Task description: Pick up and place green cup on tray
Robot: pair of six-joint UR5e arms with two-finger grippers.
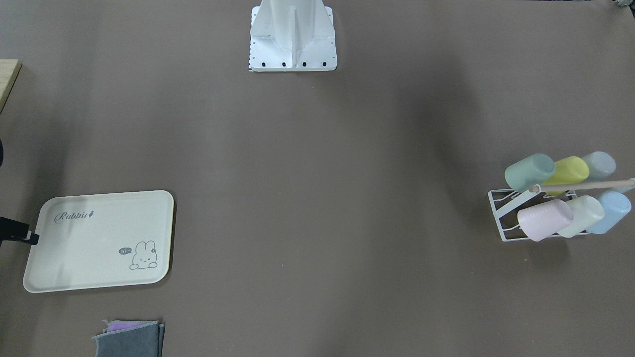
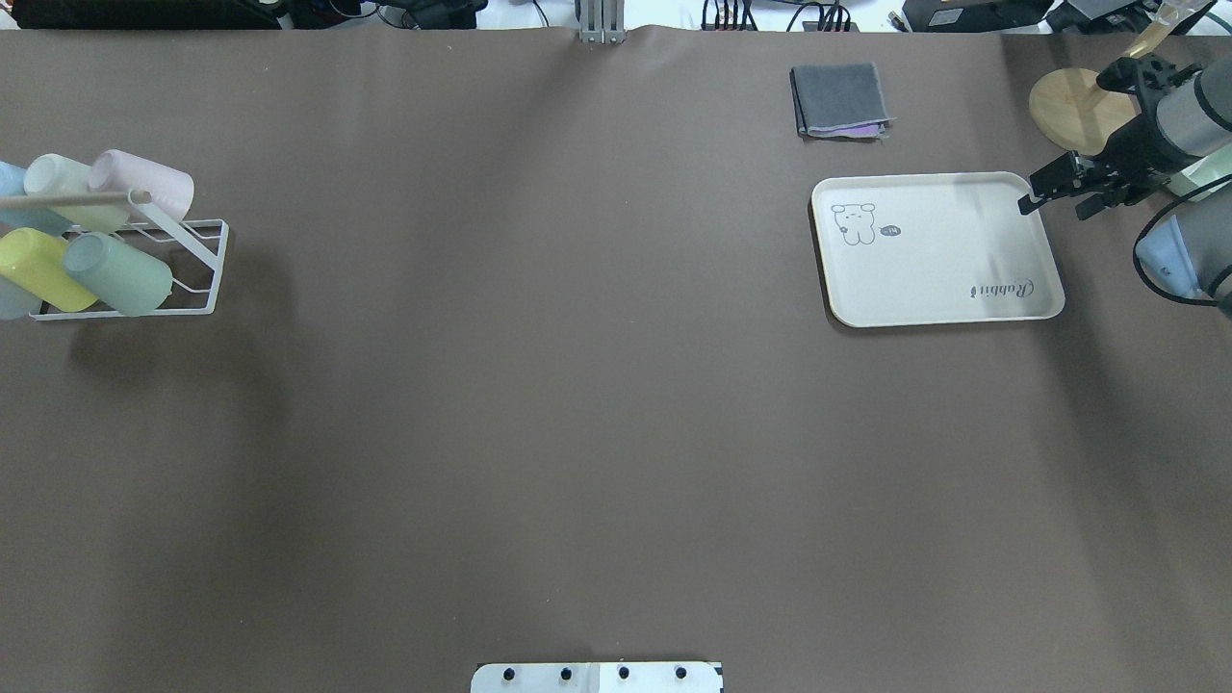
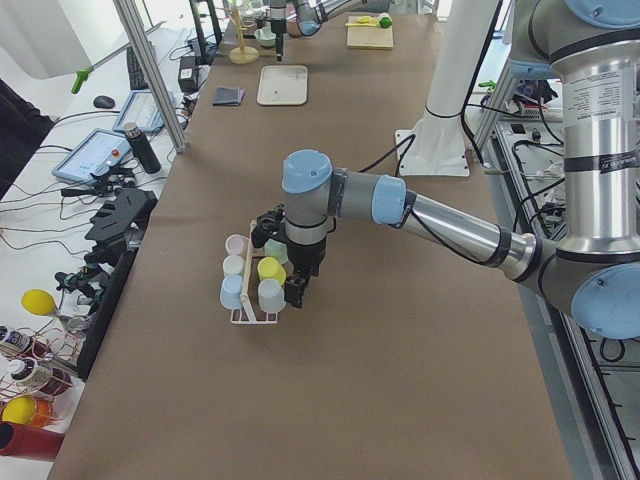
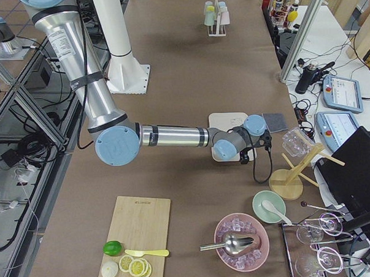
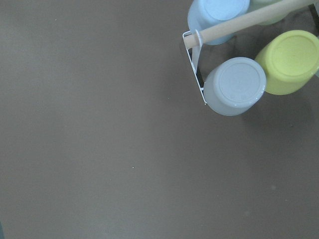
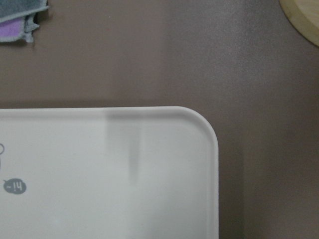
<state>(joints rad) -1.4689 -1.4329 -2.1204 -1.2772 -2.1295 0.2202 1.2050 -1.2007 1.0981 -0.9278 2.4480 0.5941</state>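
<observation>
Green cup (image 2: 117,272) sits tilted on a peg of the white wire rack (image 2: 220,265), base outward. The rack is at the left end of the counter (image 2: 577,433). The cup is in the rack's row nearer the robot, at the end facing the counter's middle, with the yellow cup (image 2: 37,269) touching its side. The pink cup (image 2: 146,183) is opposite it in the far row, across the wooden handle (image 2: 67,199).

Tray (image 2: 938,260) lies flat toward the counter's right end, in the half away from the robot, well apart from the rack. A folded grey cloth (image 2: 837,98) lies between the tray and the far edge.

Right gripper (image 2: 1055,206) hangs over the tray's far right corner, fingers apart, nothing between them.

Left gripper (image 3: 297,288) shows only in the left side view, high near the rack. Its fingers are apart.
</observation>
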